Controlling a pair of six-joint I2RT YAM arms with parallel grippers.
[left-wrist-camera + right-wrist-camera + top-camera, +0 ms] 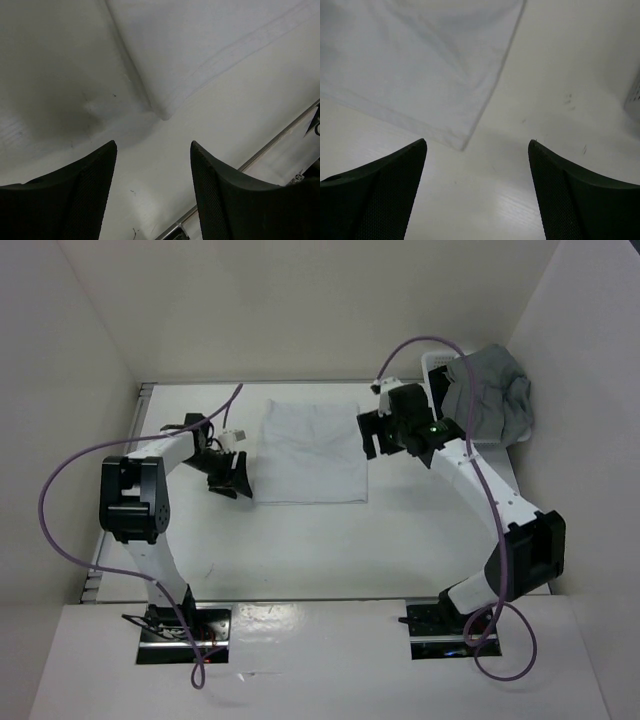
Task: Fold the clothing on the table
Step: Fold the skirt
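While the clothing [310,452] lies flat on the counter [300,550] as a tidy rectangle, I can't tell from above how many layers it has. I judge the folding partly done at best. The edges look squared, and one border in the left wrist view looks thick, like a fold, yet it is no compact bundle. At least one more fold seems left to do.

My left fingers [228,475] are spread apart with nothing between them. The right fingers [372,435] are likewise released and empty. The garment sits between the two pairs. Ahead of the left fingers, one corner lies just beyond the gap, touching neither tip. Ahead of the right fingers, another corner lies just past the tips, nearer the finger on that view's left side, with bare counter before the other.
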